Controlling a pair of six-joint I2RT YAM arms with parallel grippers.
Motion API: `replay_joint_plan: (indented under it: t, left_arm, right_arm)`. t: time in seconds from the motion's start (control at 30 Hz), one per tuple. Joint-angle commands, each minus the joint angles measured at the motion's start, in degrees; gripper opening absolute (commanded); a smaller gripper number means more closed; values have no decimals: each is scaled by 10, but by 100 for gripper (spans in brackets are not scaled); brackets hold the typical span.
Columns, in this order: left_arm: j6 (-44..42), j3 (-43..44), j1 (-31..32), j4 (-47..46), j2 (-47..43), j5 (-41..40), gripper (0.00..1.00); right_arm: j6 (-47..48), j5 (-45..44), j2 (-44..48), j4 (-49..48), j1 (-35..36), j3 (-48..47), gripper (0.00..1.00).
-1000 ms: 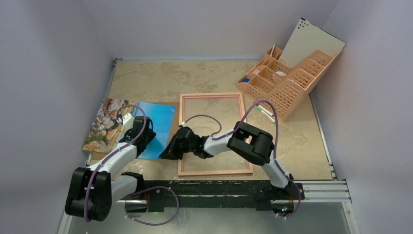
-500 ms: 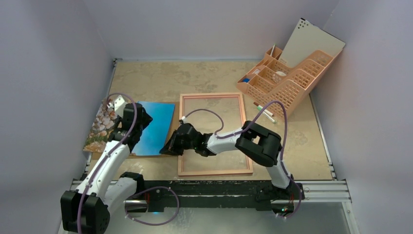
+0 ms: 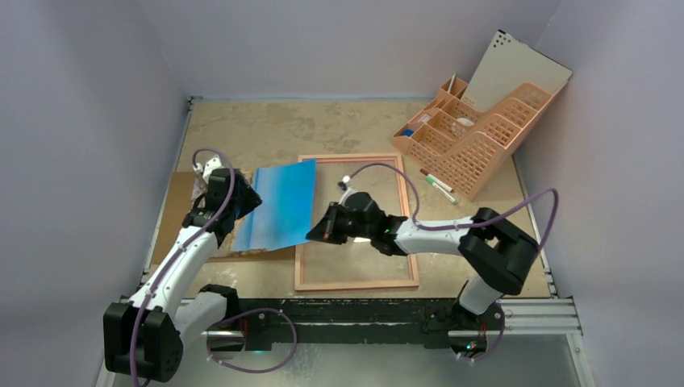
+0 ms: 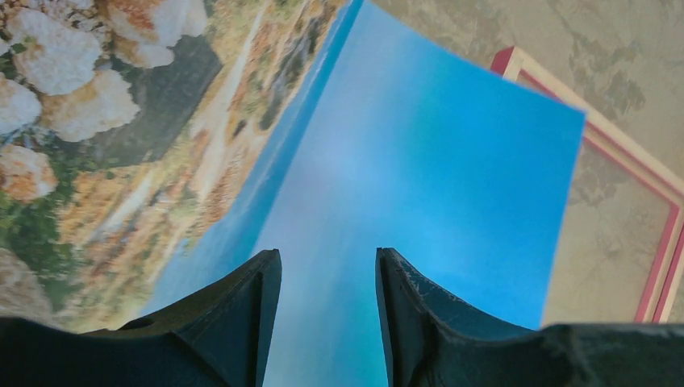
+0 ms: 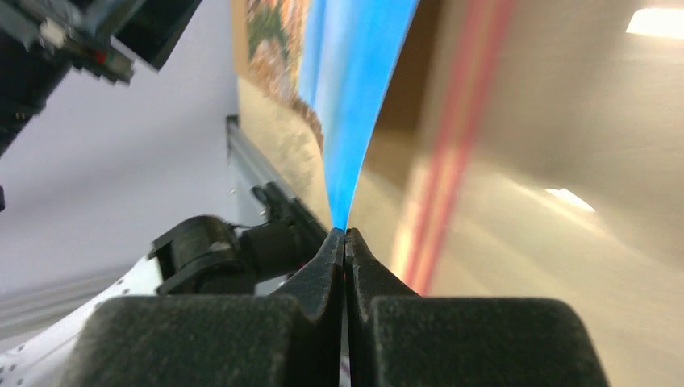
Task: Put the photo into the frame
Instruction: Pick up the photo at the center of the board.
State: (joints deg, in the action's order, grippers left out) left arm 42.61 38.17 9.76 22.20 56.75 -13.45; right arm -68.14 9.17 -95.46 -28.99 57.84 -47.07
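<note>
The photo is lifted and curved, its blue sky side up, with its right edge over the left bar of the frame. The frame lies flat at the table's middle. My right gripper is shut on the photo's lower right corner. In the right wrist view its jaws pinch the thin blue edge of the photo, with the frame's pink bar blurred behind. My left gripper is open over the photo's left part. In the left wrist view the gripper hovers over the photo, with the frame at right.
A brown backing board lies under the photo at the left. A peach desk organiser stands at the back right with a grey board leaning in it. Pens lie beside it. Walls close in on the left and right.
My right gripper has pulled the photo's right edge up and rightward over the frame's left bar. My left gripper has moved farther back along the photo, still open.
</note>
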Motion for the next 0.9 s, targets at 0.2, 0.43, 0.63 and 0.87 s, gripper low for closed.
replay_joint_plan:
  t: [0.2, 0.43, 0.63, 0.87]
  left_arm:
    - [26, -93, -2, -77, 42, 53, 49]
    - [28, -113, -2, -80, 73, 24, 49]
    - [30, -119, -2, -80, 72, 18, 48]
    - [31, -122, -2, -79, 69, 20, 48]
  right_arm:
    - [98, 68, 57, 4, -85, 127, 0]
    - [58, 61, 38, -63, -93, 139, 35]
    - [19, 43, 18, -87, -93, 125, 49]
    - [18, 53, -24, -112, -93, 89, 48]
